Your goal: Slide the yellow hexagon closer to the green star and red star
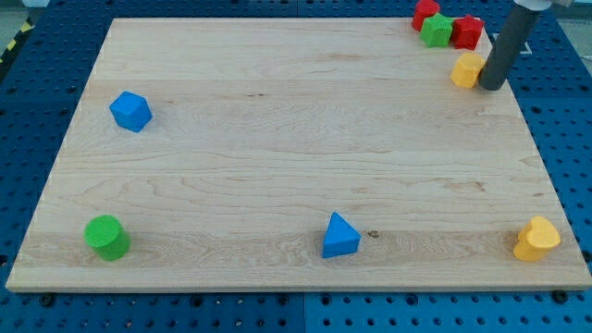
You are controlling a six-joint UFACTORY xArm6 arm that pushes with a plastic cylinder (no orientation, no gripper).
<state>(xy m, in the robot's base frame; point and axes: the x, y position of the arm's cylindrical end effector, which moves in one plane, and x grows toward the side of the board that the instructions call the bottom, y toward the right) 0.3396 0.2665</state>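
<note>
Upper right of the frame: the yellow hexagon [468,69] sits on the wooden board [277,157], just below the green star [437,30] and the red star [468,31], which touch each other near the board's top edge. A further red block [425,13] lies just above-left of the green star; its shape cannot be made out.

My tip [491,87] is a plain rod with nothing to open or close. It stands against the hexagon's right side, slightly lower in the frame. The hexagon therefore lies to the tip's left and a little above. The stars lie above the hexagon, so in my judgement the push should come from beneath it.

No brands, labels or legible writing are visible.
</note>
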